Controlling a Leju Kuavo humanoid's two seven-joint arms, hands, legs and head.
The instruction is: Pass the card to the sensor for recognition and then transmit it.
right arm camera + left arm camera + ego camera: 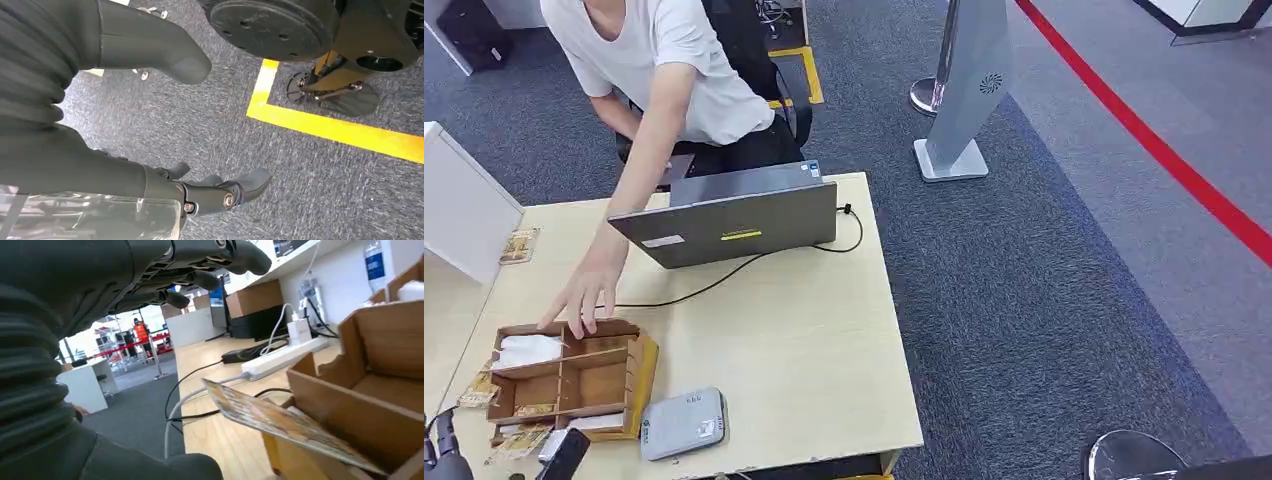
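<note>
- Wooden organiser (pixel 574 375): compartmented box near the table's front left corner, taken here as the landmark. White slips fill its rear left compartment; patterned cards lie in and around its front edge.
- Card (pixel 280 422): patterned, seen in the left wrist view lying tilted against the organiser's front wall, one edge raised. It sits just beside the left hand, not held; likely staged there for pickup.
- Left hand (pixel 200 270): hovers at the organiser's front left corner, fingers apart and gently curved, nothing between them. Judged to be approaching the card, grasp not yet made.
- Right hand (pixel 220 192): hangs well away from the organiser, over grey carpet with a yellow floor line; fingers loosely spread, holding nothing.
- Sensor (pixel 682 424): flat grey pad just right of the organiser's front, close enough for a short pass once the card is lifted.
- Person's hand (pixel 579 300): rests on the organiser's rear rim, apparently tending the slips there.
- Laptop (pixel 729 215): behind the organiser, lid towards the robot, black cable (pixel 724 280) trailing towards the organiser.
</note>
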